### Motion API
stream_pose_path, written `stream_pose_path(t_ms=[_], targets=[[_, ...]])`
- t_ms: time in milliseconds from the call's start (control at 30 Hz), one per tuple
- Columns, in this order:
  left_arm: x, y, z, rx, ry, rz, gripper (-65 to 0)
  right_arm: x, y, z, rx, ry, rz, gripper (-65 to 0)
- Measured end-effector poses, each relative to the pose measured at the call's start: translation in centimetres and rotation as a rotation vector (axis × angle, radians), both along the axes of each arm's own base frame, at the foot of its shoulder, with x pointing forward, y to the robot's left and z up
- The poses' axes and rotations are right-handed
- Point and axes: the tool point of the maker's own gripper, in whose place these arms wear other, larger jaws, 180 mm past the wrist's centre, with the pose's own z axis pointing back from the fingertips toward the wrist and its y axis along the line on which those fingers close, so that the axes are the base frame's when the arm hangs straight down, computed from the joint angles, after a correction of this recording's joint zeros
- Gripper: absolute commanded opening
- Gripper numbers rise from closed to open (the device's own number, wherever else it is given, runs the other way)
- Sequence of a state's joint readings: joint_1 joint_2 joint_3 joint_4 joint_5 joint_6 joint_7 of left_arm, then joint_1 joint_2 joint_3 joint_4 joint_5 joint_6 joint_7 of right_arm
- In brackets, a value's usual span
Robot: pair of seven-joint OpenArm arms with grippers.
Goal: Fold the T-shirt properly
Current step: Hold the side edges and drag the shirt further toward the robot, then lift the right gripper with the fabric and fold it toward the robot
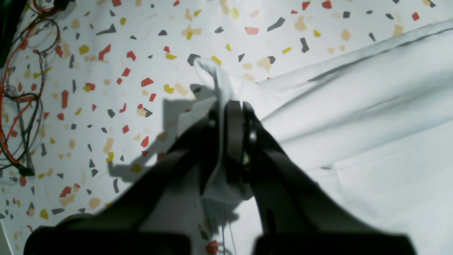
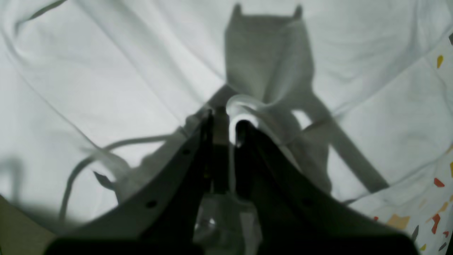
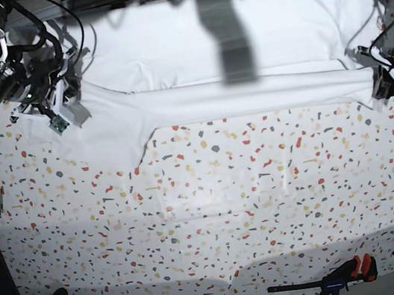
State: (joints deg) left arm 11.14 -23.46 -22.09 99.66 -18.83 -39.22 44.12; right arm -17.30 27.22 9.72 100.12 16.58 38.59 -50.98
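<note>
A: In the left wrist view, where was the T-shirt (image 1: 354, 117) against the left gripper (image 1: 231, 117)?

B: A bunched edge of it ran straight between the black fingers (image 1: 234, 141), which were pinched tight on it. A tuft of cloth stuck up above the tips, and the rest spread away to the right over the speckled table (image 1: 124, 71). Loose orange and black wires (image 1: 21, 95) lay at the far left.

A: And the right wrist view?

B: The right gripper (image 2: 226, 124) was clamped shut on a curled fold of the T-shirt (image 2: 106, 71), which rose just above its tips. White cloth filled nearly the whole view beneath it, with the table (image 2: 439, 198) showing only at the right edge.

A: The base view?

B: The T-shirt (image 3: 242, 56) lay stretched across the far side of the table (image 3: 229, 203), one end at the right gripper (image 3: 68, 101) on the picture's left, the other at the left gripper (image 3: 386, 81) on the picture's right. A red-handled clamp (image 3: 339, 275) lay at the near edge.
</note>
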Motion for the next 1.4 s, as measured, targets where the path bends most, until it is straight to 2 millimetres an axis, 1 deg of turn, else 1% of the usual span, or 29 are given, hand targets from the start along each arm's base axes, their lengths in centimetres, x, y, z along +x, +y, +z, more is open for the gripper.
stream_pose_path(t_ms=[67,233,400,433,500,533,567,600,633,700,767,800,867,900,967,1033,1100,1167,1200,1233,1333,1400], targets=[[-0.3,0.0,-0.2,-0.001,0.007,0.0,-65.0,0.0,0.0,0.0,0.0,0.0,-0.001,-65.0],[-2.0,0.1,-1.6,0.003,0.057,0.001,-65.0,0.1,-0.2,0.0,-0.001,-0.005,-0.034,-65.0],[-2.6,-0.2,-2.0,-0.016,0.071,0.0,-65.0,0.1,0.1,0.1,0.029,-0.002,-0.046,-65.0],[-2.6,-0.4,-1.9,-0.03,0.068,0.001,-63.6,0.0,0.3,0.1,0.047,0.008,-0.054,-60.6],[-2.5,-0.4,-1.8,-0.037,0.066,0.001,-50.7,-0.4,0.5,-0.1,0.059,0.034,-0.061,-45.8],[-2.5,-0.4,-1.8,-0.036,0.066,0.001,-45.1,-0.4,0.7,-0.1,0.068,0.036,-0.059,-39.8],[-2.5,-0.4,-1.8,-0.037,0.066,0.001,-41.5,-0.5,0.7,-0.1,0.073,0.036,-0.058,-34.9],[-2.6,-0.4,-1.8,-0.036,0.066,0.001,-40.3,-0.5,0.8,-0.1,0.074,0.038,-0.058,-31.5],[-2.6,-0.4,-1.8,-0.036,0.066,0.001,-40.2,-0.5,0.8,-0.1,0.075,0.037,-0.058,-30.5],[-2.5,-0.4,-1.8,-0.036,0.066,0.001,-40.2,-0.5,0.8,-0.1,0.074,0.038,-0.058,-30.5],[-2.5,-0.6,-1.8,-0.045,0.064,0.0,-40.2,-0.6,1.2,0.0,0.101,0.048,-0.059,-30.5],[-2.5,-0.7,-1.7,-0.056,0.06,-0.001,-40.2,-0.6,1.7,0.2,0.123,0.047,-0.052,-30.5],[-2.4,-1.0,-1.5,-0.08,0.052,-0.003,-40.2,-0.7,3.5,1.0,0.194,0.043,0.008,-30.5],[-2.3,-1.1,-1.4,-0.085,0.047,-0.004,-40.2,-0.6,4.2,1.6,0.221,0.031,0.019,-30.5],[-2.0,-1.2,-1.1,-0.094,0.024,-0.005,-40.2,0.0,5.9,3.4,0.293,-0.015,0.05,-30.6],[-1.7,-1.3,-0.7,-0.105,-0.002,-0.008,-40.2,1.2,7.4,5.6,0.343,-0.083,0.088,-30.6],[-1.7,-1.4,-0.6,-0.109,-0.005,-0.008,-40.2,2.6,8.4,7.5,0.37,-0.147,0.12,-30.6],[-1.7,-1.5,-0.6,-0.119,-0.008,-0.009,-40.2,3.8,8.9,9.1,0.389,-0.191,0.141,-30.6],[-1.6,-1.6,-0.5,-0.127,-0.011,-0.009,-40.2,4.2,9.0,9.6,0.39,-0.197,0.153,-30.6],[-1.6,-1.7,-0.4,-0.131,-0.012,-0.01,-40.2,4.3,9.0,9.8,0.385,-0.19,0.159,-30.6],[-1.6,-1.6,-0.5,-0.13,-0.011,-0.009,-40.2,4.3,8.5,9.5,0.348,-0.175,0.155,-30.6],[-1.6,-1.6,-0.4,-0.13,-0.012,-0.009,-40.2,5.1,7.9,9.7,0.316,-0.234,0.145,-30.7]])
